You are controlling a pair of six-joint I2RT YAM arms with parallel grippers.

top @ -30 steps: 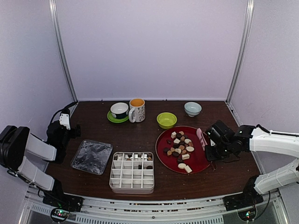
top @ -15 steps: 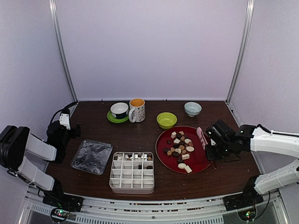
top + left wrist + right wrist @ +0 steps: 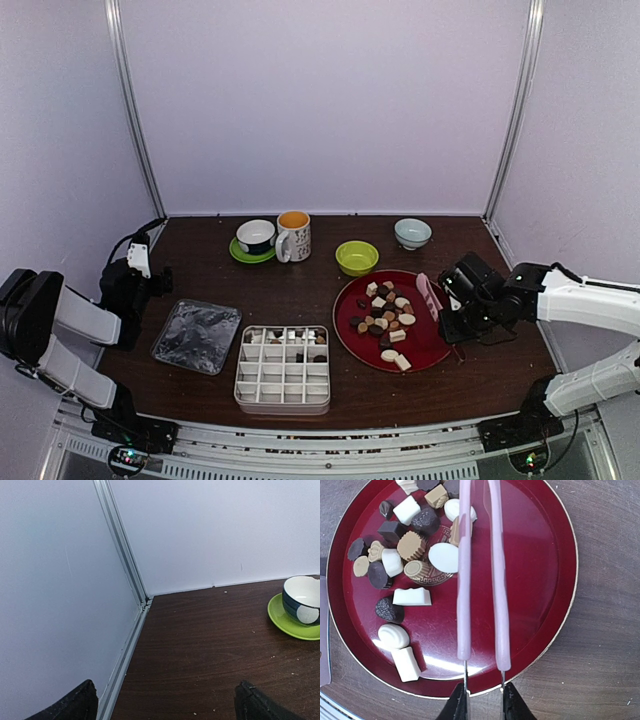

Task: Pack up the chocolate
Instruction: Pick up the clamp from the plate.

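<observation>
We see R gripper [image 3: 482, 700] clamped on pink tongs [image 3: 498, 580], tong arms over red plate [image 3: 540, 555]; chocolate [image 3: 412, 545] mostly piled on that plate, a few pcs in divided tray [image 3: 283, 404]. L gripper [image 3: 167, 702] jaws wide apart, empty, nr back-left wall [image 3: 50, 580]

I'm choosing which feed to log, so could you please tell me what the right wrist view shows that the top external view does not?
Only the right wrist view shows the right gripper closed on the pink tongs, their two arms separate. Only the top external view shows the whole divided box, the mug and the green bowl. Both show the red plate, the chocolate and the tongs.
</observation>
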